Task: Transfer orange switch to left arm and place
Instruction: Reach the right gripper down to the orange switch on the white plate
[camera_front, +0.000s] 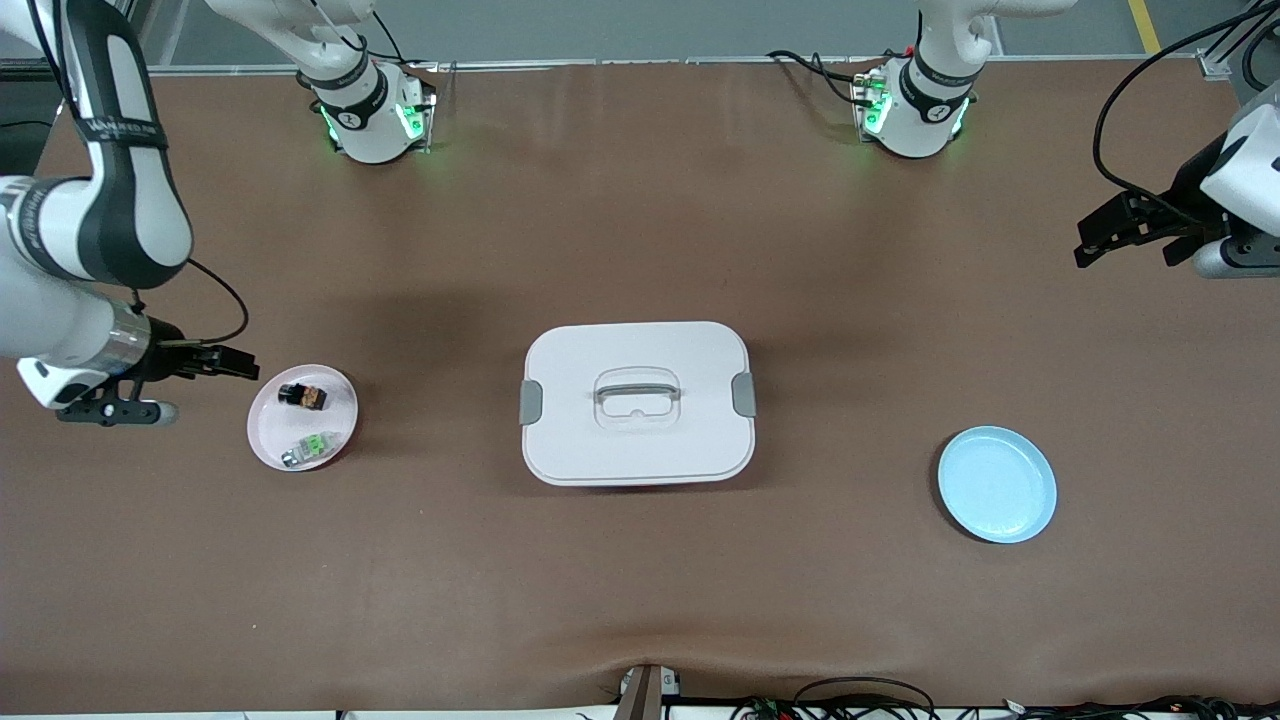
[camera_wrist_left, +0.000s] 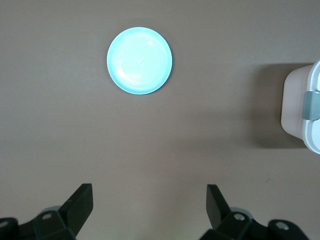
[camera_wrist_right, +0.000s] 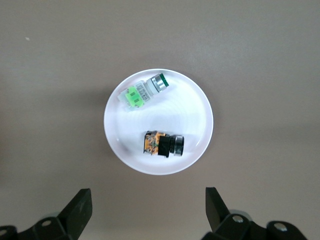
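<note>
Blue plate (camera_front: 997, 484) sits lower right of the front frame, bare, likely the drop target. Box (camera_front: 637, 402) is dead centre, lid on, squarely between the two plates. Pink plate (camera_front: 302, 417) is at centre left of the front frame; on it the green-and-silver component (camera_front: 308, 449) lies nearer the camera and the orange switch (camera_front: 302, 396) just above it in frame, the two apart. Switch lies on its side, long axis roughly along the table's length, orange end toward the box. Right gripper (camera_front: 232, 362) hangs at the left edge of the frame, just beside the pink plate at about the switch's height, fingers spread wide with nothing between them; right wrist view shows the switch (camera_wrist_right: 164, 144) ahead of the gap, not yet inside it. Left gripper (camera_front: 1108, 238) waits at upper right, fingers likewise apart and empty, well away from the switch. So the right arm is clearly the nearer one for the pick; the box blocks the straight line to the blue plate.
</note>
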